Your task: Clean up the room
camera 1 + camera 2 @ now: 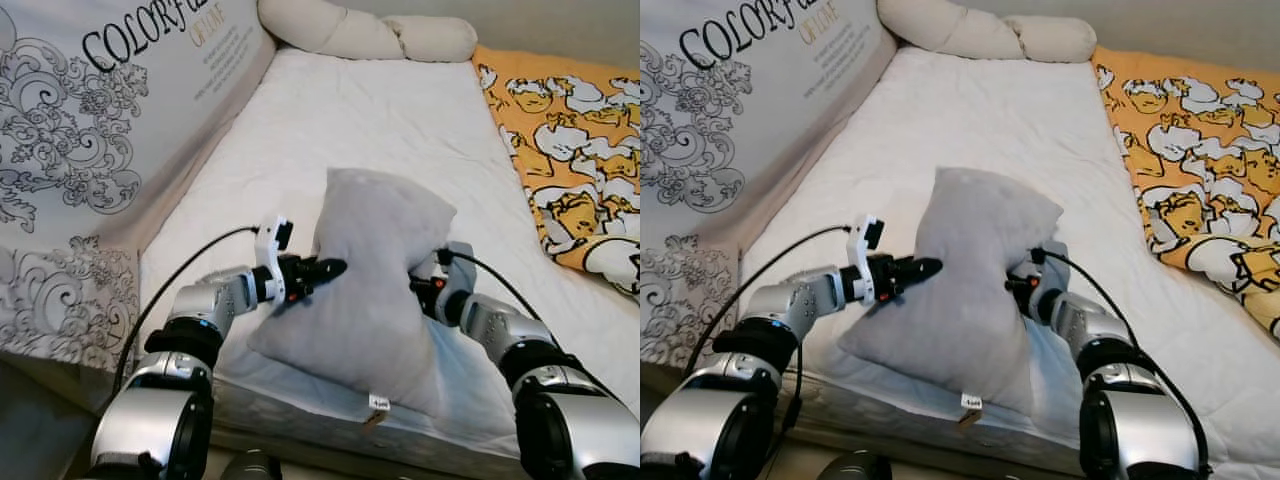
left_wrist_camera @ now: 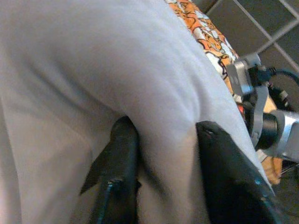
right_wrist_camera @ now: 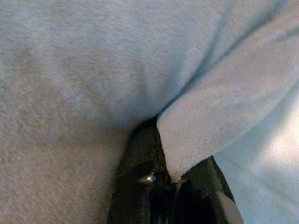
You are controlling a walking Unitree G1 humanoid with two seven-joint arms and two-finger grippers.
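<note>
On the bed (image 1: 400, 130), tagged pillow (image 1: 370, 290), wording unreadable.

The pillow (image 1: 370, 280) is soft grey matt cloth. The mattress (image 1: 400, 120) is white quilted fabric. The arms (image 1: 160, 420) are glossy silver metal.

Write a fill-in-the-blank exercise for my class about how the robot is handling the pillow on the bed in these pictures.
1. The grey pillow is held by ____ grippers at once.
2. The left gripper pinches the pillow's ____ side.
3. The right gripper is shut on a fold of the ____.
4. The orange patterned blanket lies on the robot's ____ side of the white mattress.

Missing words: two; left; pillow; right
</note>
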